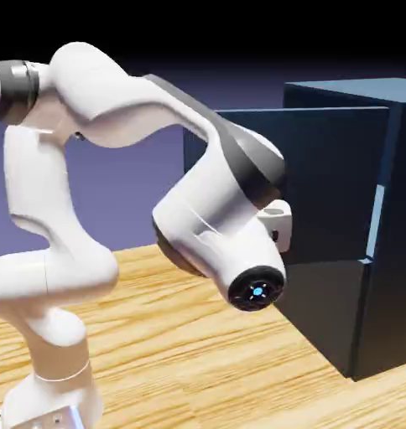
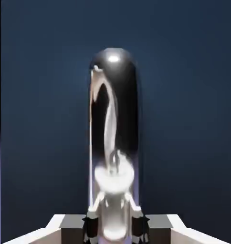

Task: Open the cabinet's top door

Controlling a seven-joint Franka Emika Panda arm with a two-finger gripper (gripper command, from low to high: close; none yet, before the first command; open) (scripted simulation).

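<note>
Gripper: nearest the hand camera, at six o'clock; grey fingertips pinched fully in on the silver handle
Handle: shiny vertical bar running from six o'clock up past centre, filling the gap between the tips
Reason for hold: clamping the bar likely lets the arm swing the panel outward
Top door: dark navy, swung partly out from the cabinet, a pale gap at three o'clock
Arm: white, bent, hiding the hand in the exterior view
Table: light wood
</note>
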